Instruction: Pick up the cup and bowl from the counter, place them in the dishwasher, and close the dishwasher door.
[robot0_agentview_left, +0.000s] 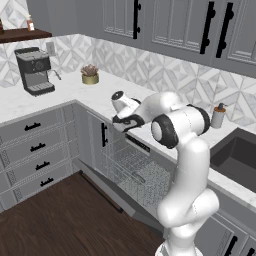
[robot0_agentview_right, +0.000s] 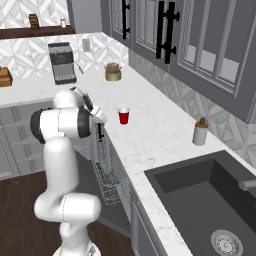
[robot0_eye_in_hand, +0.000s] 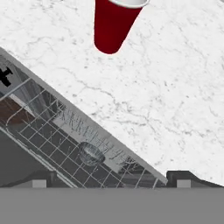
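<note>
Bowl racked, cup next – fingers spread wide, holding nothing.
Cup (robot0_agentview_right: 123, 116) stands upright on counter (robot0_agentview_right: 155, 135) nr front edge, above open dishwasher (robot0_agentview_left: 132, 170); bowl (robot0_eye_in_hand: 91, 154) sits in rack; gripper (robot0_eye_in_hand: 111, 178) hovers over the edge, prob. lining up w/ cup.

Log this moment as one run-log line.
gripper: open, empty | cup: upright on counter | bowl: in dishwasher rack | door: open
</note>
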